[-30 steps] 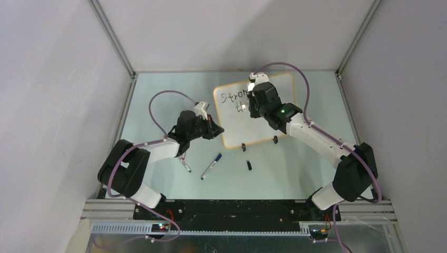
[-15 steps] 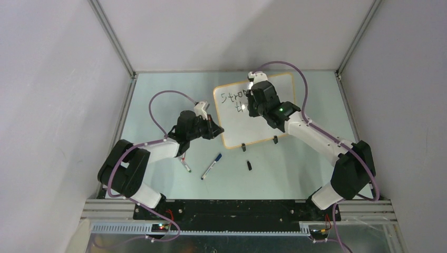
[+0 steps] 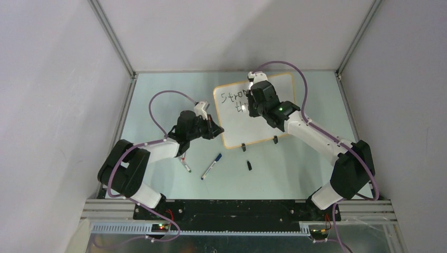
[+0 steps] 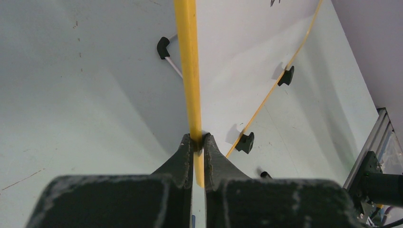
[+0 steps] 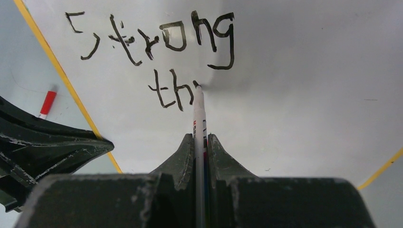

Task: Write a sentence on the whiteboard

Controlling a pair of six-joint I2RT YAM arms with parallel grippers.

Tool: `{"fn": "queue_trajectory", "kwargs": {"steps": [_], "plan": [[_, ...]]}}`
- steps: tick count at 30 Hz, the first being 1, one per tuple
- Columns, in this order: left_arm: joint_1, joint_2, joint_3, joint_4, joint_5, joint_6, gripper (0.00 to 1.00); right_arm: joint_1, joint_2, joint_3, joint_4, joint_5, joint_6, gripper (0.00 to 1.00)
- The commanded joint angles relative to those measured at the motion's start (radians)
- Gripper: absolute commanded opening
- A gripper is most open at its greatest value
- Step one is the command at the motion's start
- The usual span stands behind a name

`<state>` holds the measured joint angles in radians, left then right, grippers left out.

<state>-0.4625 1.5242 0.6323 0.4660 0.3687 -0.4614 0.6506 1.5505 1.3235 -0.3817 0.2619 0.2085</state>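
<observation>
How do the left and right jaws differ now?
The left jaws clamp the orange-yellow rim of the glossy white whiteboard; the right jaws clamp a thin white marker. The left jaws sit at the board's edge; the right jaws are over its face, marker tip touching by the black lettering. Both are shut.

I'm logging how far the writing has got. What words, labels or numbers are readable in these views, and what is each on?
"Strong": first line of the handwriting on the whiteboard.
"th": second line, just below; another stroke barely begun at the marker tip.
Print on the marker's barrel: too small to read.
Nothing else legible.
</observation>
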Motion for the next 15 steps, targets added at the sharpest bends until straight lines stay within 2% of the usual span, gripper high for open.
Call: {"fn": "queue_trajectory", "kwargs": {"steps": [1,15], "plan": [[-0.016,-0.015,0.024,-0.038,-0.027,0.053,0.0,0.004,-0.006,-0.005,-0.02,0.034,0.008,0.0],[-0.016,-0.015,0.023,-0.035,-0.029,0.054,0.0,0.015,-0.023,-0.042,-0.017,0.042,0.008,0.0]]}}
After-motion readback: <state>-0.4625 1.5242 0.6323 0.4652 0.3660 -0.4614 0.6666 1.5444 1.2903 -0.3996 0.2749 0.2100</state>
